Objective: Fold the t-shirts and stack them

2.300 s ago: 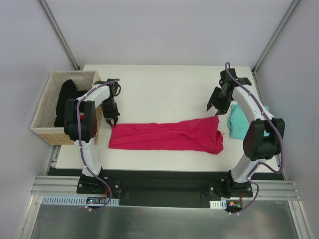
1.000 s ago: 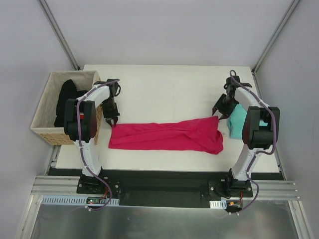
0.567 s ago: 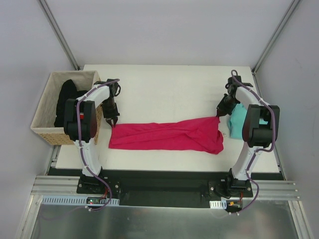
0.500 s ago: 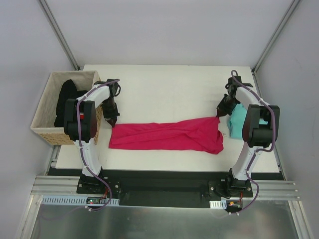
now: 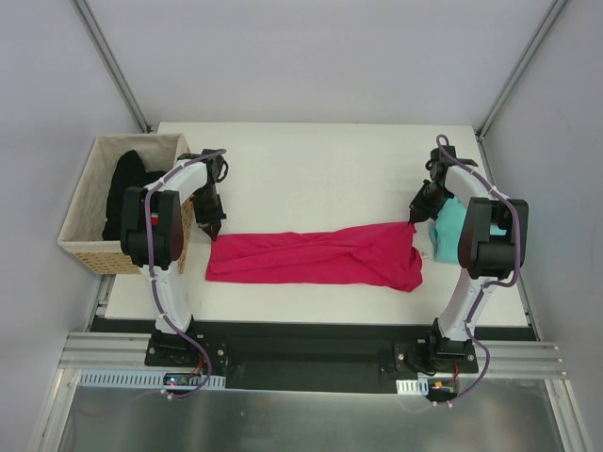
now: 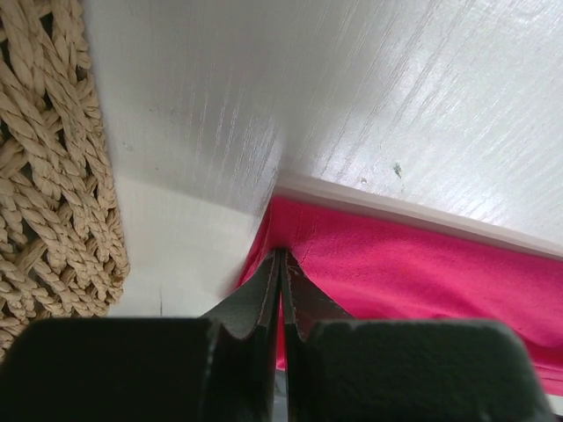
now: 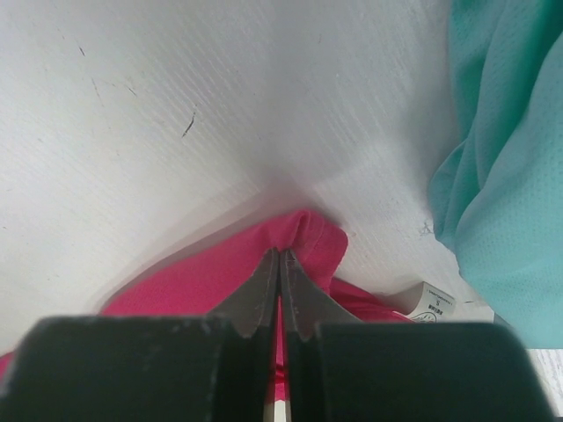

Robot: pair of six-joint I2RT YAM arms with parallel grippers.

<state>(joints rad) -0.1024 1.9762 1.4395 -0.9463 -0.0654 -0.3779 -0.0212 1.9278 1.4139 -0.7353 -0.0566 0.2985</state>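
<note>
The magenta-pink t-shirt [image 5: 316, 257] lies folded into a long band across the near half of the table. My left gripper [image 5: 213, 229] is shut on the shirt's far left corner [image 6: 290, 237], pinching pink cloth between the jaws. At the other end, my right gripper [image 5: 413, 219] is shut on the shirt's far right corner [image 7: 303, 230]; a white neck label [image 7: 427, 303] shows beside it. The teal t-shirt [image 5: 454, 231] lies bunched at the table's right edge, just right of the right gripper, and fills the right side of the right wrist view [image 7: 506, 167].
A woven basket [image 5: 89, 221] holding a black garment [image 5: 124, 186] stands on the table's left end, close to my left arm; its weave [image 6: 53, 176] fills the left of the left wrist view. The white tabletop [image 5: 320, 169] stretches behind the shirt.
Both grippers have closed on the pink shirt's far corners; the right one dropped onto its corner last. The shirt itself has barely shifted.
</note>
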